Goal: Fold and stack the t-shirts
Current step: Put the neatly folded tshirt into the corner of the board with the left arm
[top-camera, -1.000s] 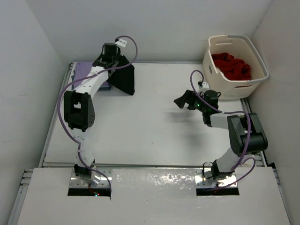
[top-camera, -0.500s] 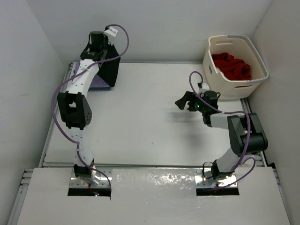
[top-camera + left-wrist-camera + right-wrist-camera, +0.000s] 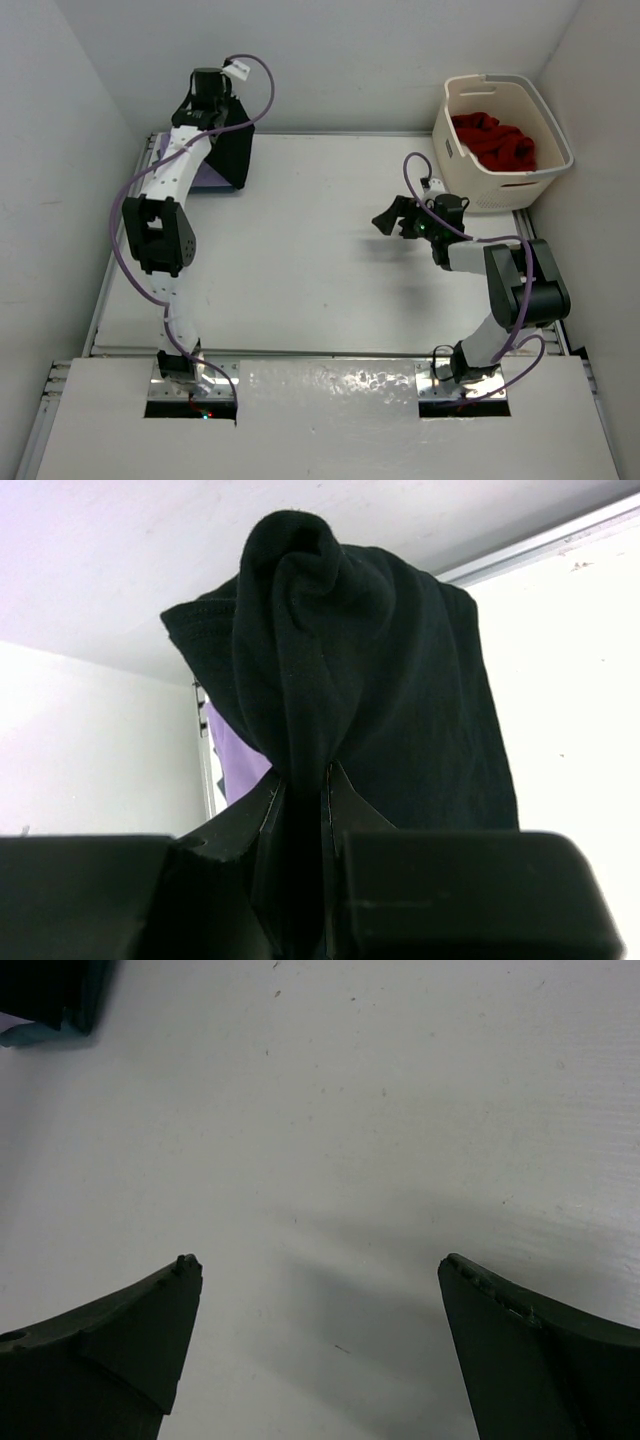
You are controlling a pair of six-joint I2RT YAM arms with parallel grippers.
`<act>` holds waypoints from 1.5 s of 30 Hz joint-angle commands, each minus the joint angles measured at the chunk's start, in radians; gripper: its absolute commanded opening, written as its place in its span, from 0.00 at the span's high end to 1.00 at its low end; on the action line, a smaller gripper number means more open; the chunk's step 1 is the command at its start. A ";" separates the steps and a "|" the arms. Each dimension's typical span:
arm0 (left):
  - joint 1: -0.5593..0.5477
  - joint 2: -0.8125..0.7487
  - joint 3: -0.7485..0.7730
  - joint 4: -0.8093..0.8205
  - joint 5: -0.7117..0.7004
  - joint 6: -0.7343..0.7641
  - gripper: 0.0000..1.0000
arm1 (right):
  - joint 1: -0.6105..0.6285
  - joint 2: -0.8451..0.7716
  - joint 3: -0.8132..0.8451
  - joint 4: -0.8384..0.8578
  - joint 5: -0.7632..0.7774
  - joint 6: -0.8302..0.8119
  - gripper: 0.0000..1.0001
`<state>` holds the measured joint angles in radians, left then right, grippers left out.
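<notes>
A black t-shirt (image 3: 232, 155) hangs bunched from my left gripper (image 3: 207, 100) at the table's far left corner; the jaws are shut on its fabric (image 3: 330, 680). Under and behind it lies a lavender t-shirt (image 3: 240, 765), whose edge (image 3: 208, 178) also shows from the top view. A red t-shirt (image 3: 495, 140) lies crumpled inside the cream basket. My right gripper (image 3: 392, 220) hovers open over bare table at the right of centre, nothing between its fingers (image 3: 130, 1330). A dark teal corner of cloth (image 3: 45, 1005) shows at the upper left of the right wrist view.
The cream laundry basket (image 3: 552, 125) stands at the far right corner, on the table. White walls close in on the left, back and right. The table (image 3: 320, 260) is white with a metal rim.
My left gripper swung the black t-shirt leftwards from beside the stack toward the far left corner, then moved only slightly over the last half second. The right arm barely moved.
</notes>
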<state>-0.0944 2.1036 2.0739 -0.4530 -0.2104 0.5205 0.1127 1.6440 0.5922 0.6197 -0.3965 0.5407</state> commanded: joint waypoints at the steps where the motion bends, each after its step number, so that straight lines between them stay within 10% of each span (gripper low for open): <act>1: 0.030 -0.031 0.075 0.066 -0.018 -0.014 1.00 | -0.005 0.007 0.035 0.040 -0.022 0.002 0.01; 40: 0.162 0.286 0.163 0.189 -0.376 0.019 1.00 | -0.005 0.151 0.155 -0.071 -0.065 -0.025 0.01; 45: 0.162 0.282 0.169 0.158 -0.382 0.030 0.37 | -0.005 0.157 0.161 -0.081 -0.062 -0.028 0.01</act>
<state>0.0486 2.4039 2.1883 -0.3412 -0.5468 0.5423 0.1127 1.7962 0.7128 0.5198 -0.4534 0.5327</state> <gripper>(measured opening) 0.550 0.992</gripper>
